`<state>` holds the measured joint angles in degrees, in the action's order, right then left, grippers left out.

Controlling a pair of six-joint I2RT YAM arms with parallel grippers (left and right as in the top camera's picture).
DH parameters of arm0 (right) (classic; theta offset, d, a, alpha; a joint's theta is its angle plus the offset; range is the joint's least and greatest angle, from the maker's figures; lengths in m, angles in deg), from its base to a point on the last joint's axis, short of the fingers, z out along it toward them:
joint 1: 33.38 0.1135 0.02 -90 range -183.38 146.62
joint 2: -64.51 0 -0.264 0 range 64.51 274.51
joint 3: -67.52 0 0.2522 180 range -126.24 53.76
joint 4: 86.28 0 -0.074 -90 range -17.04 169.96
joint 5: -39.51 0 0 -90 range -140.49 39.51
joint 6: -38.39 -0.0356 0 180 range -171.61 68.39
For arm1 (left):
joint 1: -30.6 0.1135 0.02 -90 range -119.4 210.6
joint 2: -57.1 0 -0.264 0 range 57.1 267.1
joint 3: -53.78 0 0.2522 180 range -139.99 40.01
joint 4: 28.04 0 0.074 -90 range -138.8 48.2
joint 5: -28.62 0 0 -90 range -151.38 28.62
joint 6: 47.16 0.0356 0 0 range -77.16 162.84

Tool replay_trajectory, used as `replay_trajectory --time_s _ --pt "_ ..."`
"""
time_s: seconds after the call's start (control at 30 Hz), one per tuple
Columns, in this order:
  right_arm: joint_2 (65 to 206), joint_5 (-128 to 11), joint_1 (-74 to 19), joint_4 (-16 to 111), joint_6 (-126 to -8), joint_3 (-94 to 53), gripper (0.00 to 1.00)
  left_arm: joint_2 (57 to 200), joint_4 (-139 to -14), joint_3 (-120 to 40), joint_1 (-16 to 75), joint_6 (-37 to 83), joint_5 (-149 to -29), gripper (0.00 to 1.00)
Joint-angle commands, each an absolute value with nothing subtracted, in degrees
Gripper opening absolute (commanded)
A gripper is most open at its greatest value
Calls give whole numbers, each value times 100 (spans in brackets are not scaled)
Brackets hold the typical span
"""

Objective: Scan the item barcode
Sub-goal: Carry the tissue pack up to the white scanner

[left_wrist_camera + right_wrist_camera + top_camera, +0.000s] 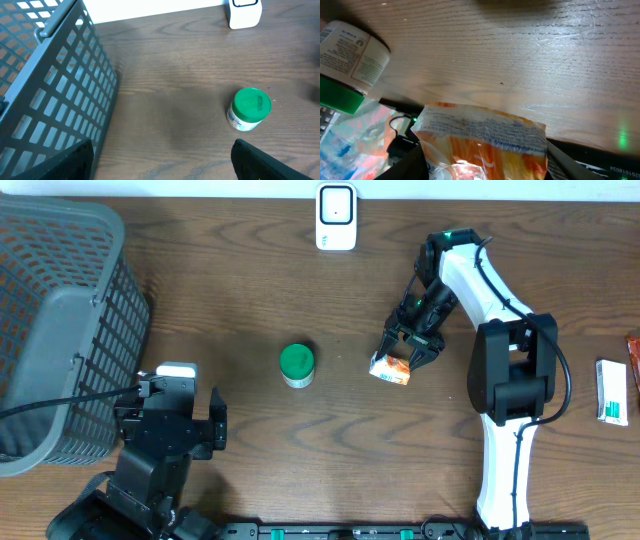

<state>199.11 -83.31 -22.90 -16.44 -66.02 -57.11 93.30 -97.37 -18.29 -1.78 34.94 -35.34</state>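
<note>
Entry, scan task. All positions are referenced to the green-lidded jar (296, 365), which stands upright on the table (250, 290).

Right gripper (408, 345): my jaws are closed about halfway, with the orange packet (390, 368) pinched between them. In the right wrist view the packet (485, 145) fills the gap from one finger to the other, its white printed edge turned toward the tabletop. I cannot tell whether the packet touches the wood or hangs just above it. It sits near the jar, to its right in the overhead view. The jar's label (355, 55) shows at the edge of the right wrist view.

Left gripper (162, 162): jaws spread wide, nothing between them, only bare wood. It sits below and left of the jar, well apart from it, and the jar (250, 109) lies ahead of the right-hand finger (260, 160).

White scanner (336, 217): beyond the jar and slightly right, at the far edge of the table.

Grey mesh basket (60, 330): well left of the jar.

Far right of the jar, at the table edge: a white-and-green box (612, 392) and a red item (634, 350), cut off by the frame.
</note>
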Motion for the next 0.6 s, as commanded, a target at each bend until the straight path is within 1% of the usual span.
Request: replay_trajectory --time_s 0.0,0.17,0.27,0.47,0.57 --pt "19962 -8442 -2319 -1653 -6458 -5810 52 9306 -9750 -1820 -195 3459 -3477 88" --pt "19962 -8440 -2317 -1465 -6417 -5810 44 9306 -9750 -1820 -195 3461 -3477 88" --pt "19962 -8444 -2317 -980 -6474 -5810 44 9306 -9750 -1820 -195 3461 -3477 88" --pt "19962 -8451 -2284 262 -7103 -5821 45 9306 -9750 -1820 -195 3459 -3477 88" --pt "19962 -8446 -2216 653 -7136 -5958 46 9306 -9750 -1820 -195 3459 -3477 88"
